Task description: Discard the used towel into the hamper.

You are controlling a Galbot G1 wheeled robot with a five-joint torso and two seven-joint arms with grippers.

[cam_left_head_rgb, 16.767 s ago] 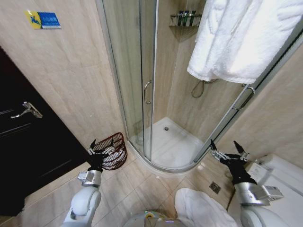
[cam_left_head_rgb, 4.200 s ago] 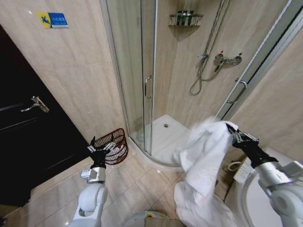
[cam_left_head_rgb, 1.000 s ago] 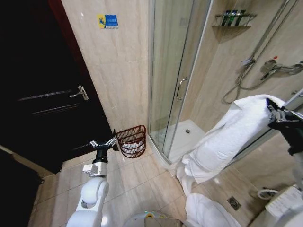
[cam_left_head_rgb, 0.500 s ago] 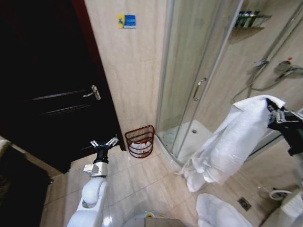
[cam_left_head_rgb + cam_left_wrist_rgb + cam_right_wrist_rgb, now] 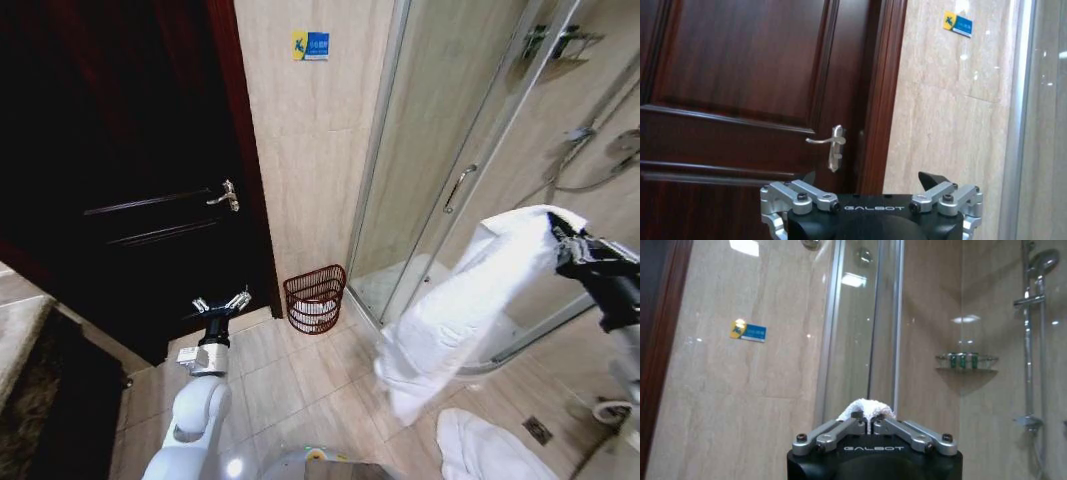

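A large white towel point(image 5: 465, 310) hangs from my right gripper point(image 5: 556, 238) at the right of the head view, its lower end well above the floor. The right wrist view shows that gripper point(image 5: 871, 421) shut on a tuft of the towel point(image 5: 865, 408). The hamper point(image 5: 315, 299), a small reddish-brown wire basket with something white inside, stands on the tiles against the wall between the dark door and the shower glass, left of and below the hanging towel. My left gripper point(image 5: 221, 304) is open and empty, held low left of the hamper; it also shows open in its own view point(image 5: 870, 182).
A dark wooden door point(image 5: 130, 180) with a lever handle point(image 5: 226, 195) fills the left. A glass shower enclosure point(image 5: 470, 170) stands at the right. Another white towel point(image 5: 485, 450) lies on the floor at the lower right. Bare beige tiles point(image 5: 290, 385) lie before the hamper.
The view has swung left, so door and hamper sit farther right in the picture. The towel still hangs from my shut right gripper, its lower end still off the floor.
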